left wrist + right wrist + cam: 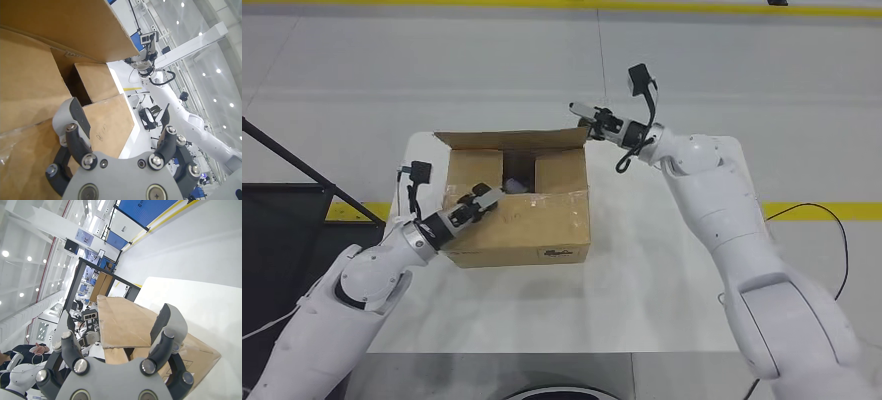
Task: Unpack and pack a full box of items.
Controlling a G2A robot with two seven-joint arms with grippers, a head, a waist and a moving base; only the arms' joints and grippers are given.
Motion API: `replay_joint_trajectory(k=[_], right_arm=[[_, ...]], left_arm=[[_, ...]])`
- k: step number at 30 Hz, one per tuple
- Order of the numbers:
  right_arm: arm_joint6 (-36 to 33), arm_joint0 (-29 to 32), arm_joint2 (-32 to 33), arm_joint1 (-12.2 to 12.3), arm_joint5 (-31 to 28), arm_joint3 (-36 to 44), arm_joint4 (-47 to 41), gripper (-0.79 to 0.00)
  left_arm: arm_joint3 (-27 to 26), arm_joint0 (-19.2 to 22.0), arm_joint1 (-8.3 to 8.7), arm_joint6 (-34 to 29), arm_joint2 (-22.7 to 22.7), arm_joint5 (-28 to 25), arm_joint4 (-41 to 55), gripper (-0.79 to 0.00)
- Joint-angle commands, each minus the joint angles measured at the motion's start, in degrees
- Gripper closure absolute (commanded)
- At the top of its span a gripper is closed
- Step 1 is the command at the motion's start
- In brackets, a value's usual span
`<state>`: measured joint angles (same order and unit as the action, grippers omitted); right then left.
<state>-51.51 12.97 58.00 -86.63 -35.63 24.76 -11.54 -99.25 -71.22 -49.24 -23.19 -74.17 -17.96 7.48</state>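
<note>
A brown cardboard box (pixel 542 225) stands on the white table (pixel 662 290). Its far flap (pixel 512 139) is raised, and a pale item (pixel 514 184) shows in the dark opening. My left gripper (pixel 480 197) is open over the taped near flap at the box's left side. In the left wrist view the left gripper (pixel 122 117) has one finger (pixel 79 115) against that flap's edge (pixel 105 117). My right gripper (pixel 587 112) is open at the far flap's right corner. In the right wrist view the right gripper (pixel 115 325) has the far flap (pixel 122 323) running between its spread fingers.
A black metal frame (pixel 282 160) and a dark panel stand off the table's left side. The table's right half and front strip are bare white surface. A yellow floor line (pixel 812 210) runs behind the right arm.
</note>
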Motion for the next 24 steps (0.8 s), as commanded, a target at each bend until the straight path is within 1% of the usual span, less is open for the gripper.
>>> replay_joint_trajectory(k=[1, 7, 10, 12, 18, 22, 24], right_arm=[[-1.7, 0.7, 0.6, 0.6, 0.3, 1.5, 0.0, -0.785], [-6.6, 4.0, 2.7, 2.6, 2.7, 8.3, 0.1, -0.785], [-8.7, 6.0, 3.7, 3.6, 5.2, 12.3, 0.3, -0.785], [-10.8, 7.3, 4.2, 4.1, 7.8, 15.0, 0.2, -0.785], [-13.5, 10.3, 4.8, 5.4, 17.7, 21.3, 2.1, -0.785], [-14.1, 11.8, 4.6, 5.8, 22.3, 24.0, 2.4, -0.785], [-14.7, 12.4, 4.6, 5.9, 23.4, 25.0, 1.6, -0.785]], left_arm=[[-0.1, 0.1, -0.16, 0.2, 0.2, 0.2, -0.7, -0.785], [-0.2, 0.3, -0.65, 0.4, 0.6, 0.6, -2.1, -0.785], [-0.3, 0.4, -0.84, 0.2, 0.5, 0.7, -2.7, -0.785], [-0.4, 0.5, -0.97, 0.1, 0.5, 0.8, -2.9, -0.785], [-0.8, 0.8, -1.38, -0.1, 0.5, 0.8, -3.7, -0.785], [-0.7, 0.8, -1.66, -0.3, 0.6, 1.0, -4.1, -0.785], [-0.7, 0.8, -1.8, -0.2, 0.7, 1.2, -4.5, -0.785]])
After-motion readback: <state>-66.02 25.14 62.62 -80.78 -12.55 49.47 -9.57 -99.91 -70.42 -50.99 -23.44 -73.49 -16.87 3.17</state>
